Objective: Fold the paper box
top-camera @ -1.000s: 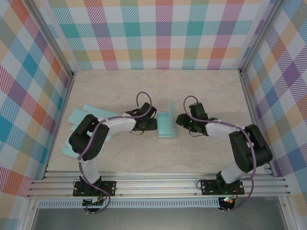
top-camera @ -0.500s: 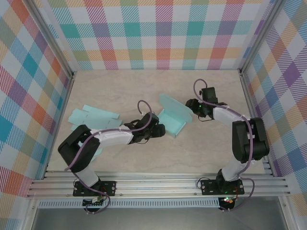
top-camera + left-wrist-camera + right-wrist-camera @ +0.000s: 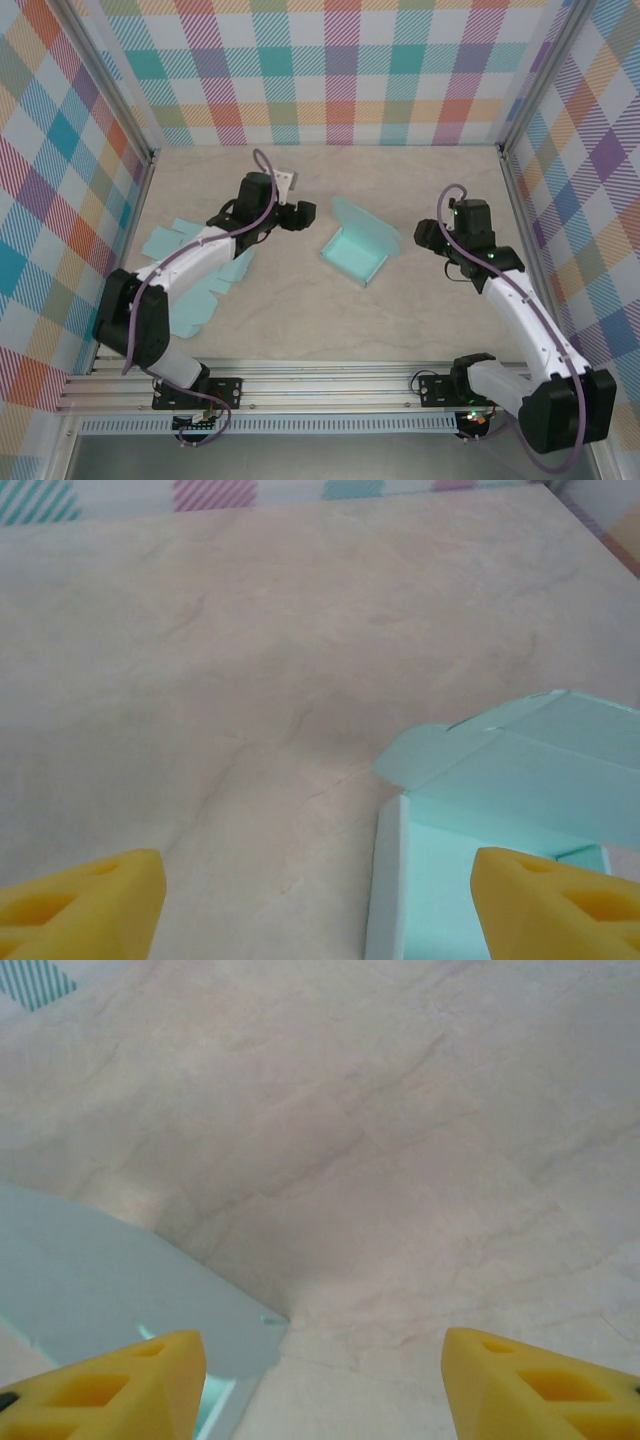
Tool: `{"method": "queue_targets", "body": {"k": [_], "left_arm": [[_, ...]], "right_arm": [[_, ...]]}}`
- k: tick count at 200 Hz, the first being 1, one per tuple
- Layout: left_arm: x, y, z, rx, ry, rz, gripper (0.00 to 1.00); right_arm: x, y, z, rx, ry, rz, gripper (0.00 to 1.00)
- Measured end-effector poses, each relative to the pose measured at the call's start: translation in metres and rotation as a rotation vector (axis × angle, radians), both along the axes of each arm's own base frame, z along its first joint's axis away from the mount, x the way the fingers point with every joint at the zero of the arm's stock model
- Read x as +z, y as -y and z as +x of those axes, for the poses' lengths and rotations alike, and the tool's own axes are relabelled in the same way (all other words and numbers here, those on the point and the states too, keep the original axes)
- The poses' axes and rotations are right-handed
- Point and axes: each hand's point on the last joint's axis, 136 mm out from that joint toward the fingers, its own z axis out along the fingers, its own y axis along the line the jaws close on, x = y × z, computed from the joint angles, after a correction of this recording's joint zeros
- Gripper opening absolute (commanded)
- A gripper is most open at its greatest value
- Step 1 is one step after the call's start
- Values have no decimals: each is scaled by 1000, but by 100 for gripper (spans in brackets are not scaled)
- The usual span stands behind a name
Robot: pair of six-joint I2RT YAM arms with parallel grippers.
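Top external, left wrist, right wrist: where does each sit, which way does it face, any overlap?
Top external: above and behind the arm bases, looking down on the table; shows both arms, with the left gripper and right gripper flanking the paper box.
Left wrist: on the left arm, looking low across the table at the box's open corner; its yellow fingertips are spread at the bottom corners.
Right wrist: on the right arm, looking down at the table and a box flap; its yellow fingertips are spread likewise.
Shared: all three see the box and the table.

Looks like a robot lab test cell: checked wall panels (image 3: 340, 70) beyond the jaws on three sides, pale marbled tabletop (image 3: 420, 190) under them, aluminium rails (image 3: 330, 385) behind.
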Motion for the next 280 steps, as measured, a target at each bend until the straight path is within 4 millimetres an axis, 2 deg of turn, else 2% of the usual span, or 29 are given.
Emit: {"method": "queue_targets", "body": {"k": [36, 68, 88, 138, 180, 193, 212, 229, 259, 280], "left_arm": [[-22, 30, 18, -227, 14, 92, 79], [-52, 39, 22, -356, 5, 126, 80], [-63, 46, 22, -434, 6, 122, 78], [-63, 73, 33, -586, 34, 81, 75], [-66, 81, 39, -627, 26, 77, 63], [-67, 83, 41, -638, 20, 76, 59], [-69, 85, 40, -654, 14, 73, 57], [-72, 85, 37, -663, -4, 76, 51], [-75, 85, 32, -676, -21, 81, 42], [-76, 87, 30, -680, -25, 82, 41]], "right_arm": [[0, -9, -20, 67, -12, 38, 62], [-4, -21, -28, 125, -39, 73, 61], [-5, -28, -30, 161, -44, 78, 61], [-20, -42, -32, 215, -99, 67, 59], [-40, -53, -29, 250, -164, 27, 58], [-42, -55, -26, 254, -175, 14, 58], [-43, -59, -20, 258, -183, 1, 56], [-45, -62, -15, 264, -185, -16, 54], [-50, -64, -2, 265, -193, -46, 48], [-53, -65, 7, 266, -190, -68, 40]]}}
